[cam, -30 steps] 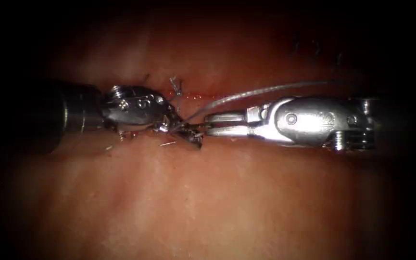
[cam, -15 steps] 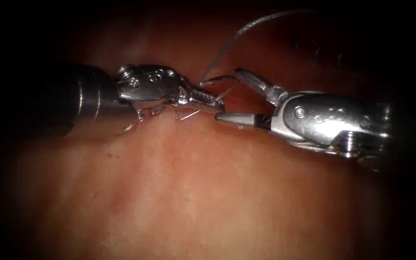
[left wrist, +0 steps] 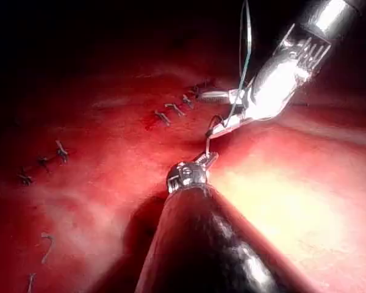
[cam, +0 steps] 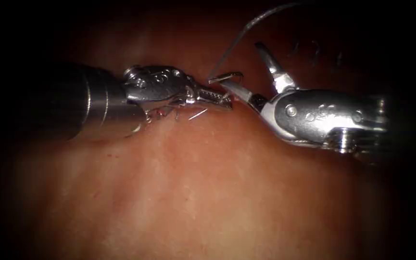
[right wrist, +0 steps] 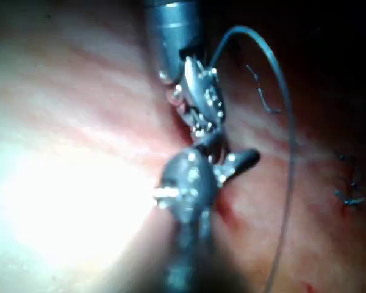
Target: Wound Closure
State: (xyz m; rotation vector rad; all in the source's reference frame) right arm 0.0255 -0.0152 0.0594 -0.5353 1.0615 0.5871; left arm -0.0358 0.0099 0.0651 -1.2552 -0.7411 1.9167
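- Tissue (cam: pixel 208 192) lies under both tools, its cut running across behind their tips.
- Right tool (cam: pixel 248 72) leans in from the right, jaws wide apart, holding nothing.
- Left tool (cam: pixel 215 98) lies flat, jaws closed on the needle (cam: pixel 227 77) near one end.
- Needle sits above the tissue; a weak grip could drop it.
- Thread (cam: pixel 246 29) arcs up, and could snag the open jaws.

A: Where do the tools sit?
B: Left tool (cam: pixel 215 98) at nine o'clock, right tool (cam: pixel 248 72) at three, tips near over the tissue (cam: pixel 208 192).
A: The thread (cam: pixel 246 29)?
B: Runs toward one o'clock from between them.
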